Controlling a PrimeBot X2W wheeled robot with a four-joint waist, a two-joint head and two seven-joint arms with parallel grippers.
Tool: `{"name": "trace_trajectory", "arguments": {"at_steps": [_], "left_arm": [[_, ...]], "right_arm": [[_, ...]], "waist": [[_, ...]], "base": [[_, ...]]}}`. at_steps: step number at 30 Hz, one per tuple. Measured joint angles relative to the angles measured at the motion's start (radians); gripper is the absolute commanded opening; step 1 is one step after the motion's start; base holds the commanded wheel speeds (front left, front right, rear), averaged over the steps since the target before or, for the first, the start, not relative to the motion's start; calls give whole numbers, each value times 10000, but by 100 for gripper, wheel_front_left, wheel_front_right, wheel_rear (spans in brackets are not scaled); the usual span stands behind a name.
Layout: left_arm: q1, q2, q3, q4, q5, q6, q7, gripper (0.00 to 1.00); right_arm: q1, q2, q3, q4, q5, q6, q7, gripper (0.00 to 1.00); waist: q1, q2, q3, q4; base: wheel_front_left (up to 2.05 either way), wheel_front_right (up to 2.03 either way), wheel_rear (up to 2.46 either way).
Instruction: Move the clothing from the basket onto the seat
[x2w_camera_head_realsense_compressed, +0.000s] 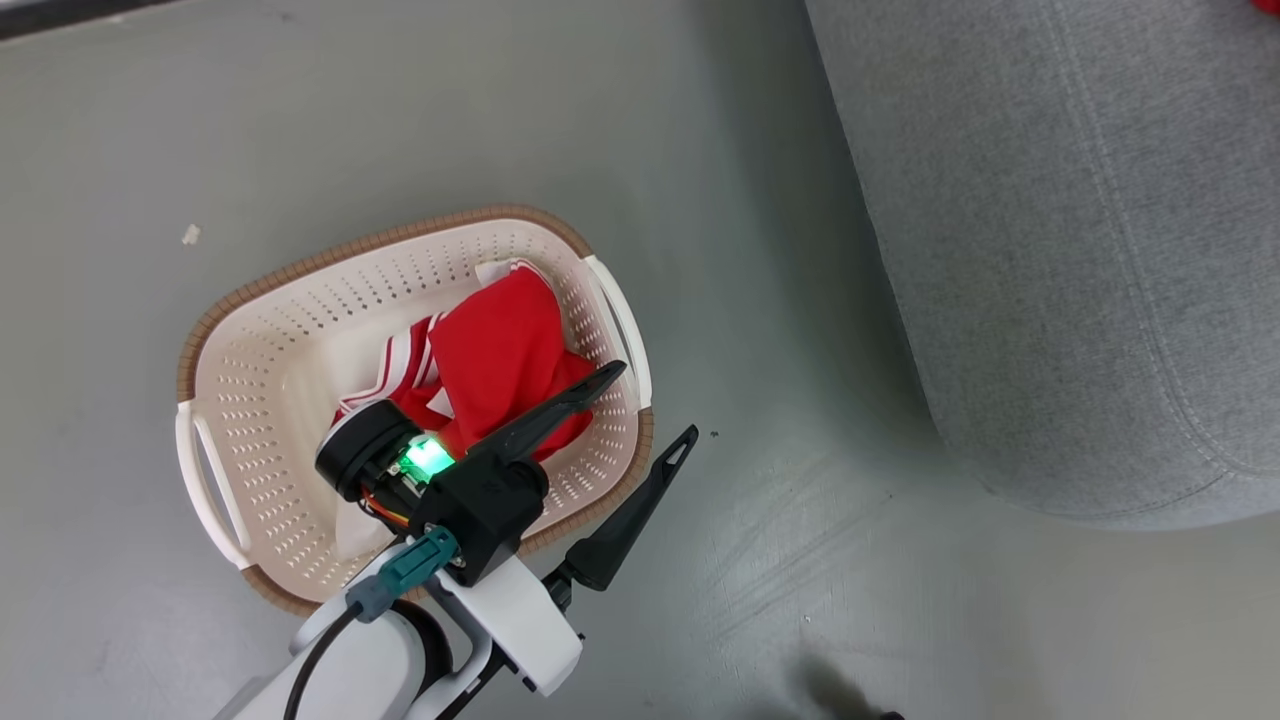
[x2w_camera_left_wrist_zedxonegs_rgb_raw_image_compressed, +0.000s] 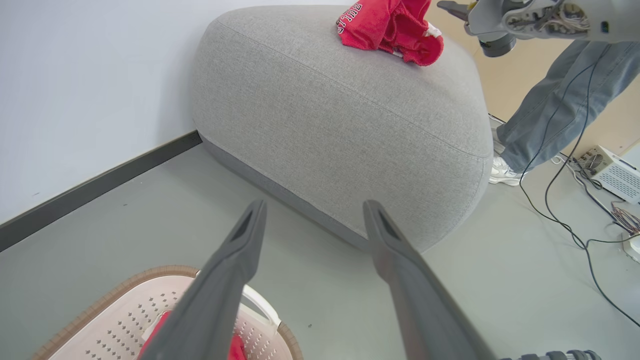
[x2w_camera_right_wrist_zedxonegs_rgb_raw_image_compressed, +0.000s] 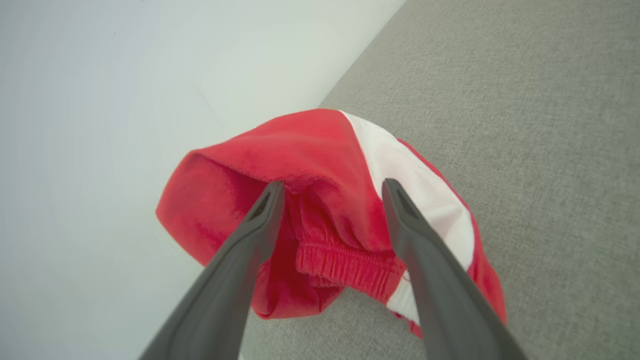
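Red clothing (x2w_camera_left_wrist_zedxonegs_rgb_raw_image_compressed: 390, 25) divided between basket (x2w_camera_head_realsense_compressed: 290, 340) and grey seat (x2w_camera_head_realsense_compressed: 1080, 250).
Left claw (x2w_camera_head_realsense_compressed: 655, 400) spread, empty, over the basket's lower-right rim, striped garment (x2w_camera_head_realsense_compressed: 500, 350) inside; right claw (x2w_camera_right_wrist_zedxonegs_rgb_raw_image_compressed: 332, 185) spread above red shorts (x2w_camera_right_wrist_zedxonegs_rgb_raw_image_compressed: 310, 150) on the seat. Person's leg (x2w_camera_left_wrist_zedxonegs_rgb_raw_image_compressed: 555, 100) stands right of the seat.

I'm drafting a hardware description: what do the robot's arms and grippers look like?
Left gripper: two long, dark, tapering fingers with slotted tips, black wrist housing, glowing green light, teal connector, black cable, white forearm. Right gripper: the same dark fingers.
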Motion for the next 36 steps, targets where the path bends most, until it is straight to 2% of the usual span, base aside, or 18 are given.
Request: {"name": "trace_trajectory", "arguments": {"at_steps": [7,14,22,30,36], "left_arm": [[12,-201,98,405,-98,4,-414,100],[372,-345,295,886,-265,153,-949,100],[720,-587,393,1175,-288,351,-1419,100],[1015,-648,577,1499,-290,583,-1850,100],[1218,-627,1034,1918,-288,934,-2203,100]], "right_arm": [[644,27,965,-986,-128,0,-186,100],[1274,100,2711,-2518,-782,2,-454,100],[1907,123,4266,-3607,-1559,0,-692,100],[2469,144,5344,-4178,-2347,2,-780,100],[3161,148,6107,-4399,-3047,2,-788,100]], "waist": [[0,0,-581,29],[0,0,-1432,186],[0,0,-2188,446],[0,0,-2806,783],[0,0,-3284,1157]], "base": [[0,0,0],[0,0,0],[0,0,0],[0,0,0],[0,0,0]]}}
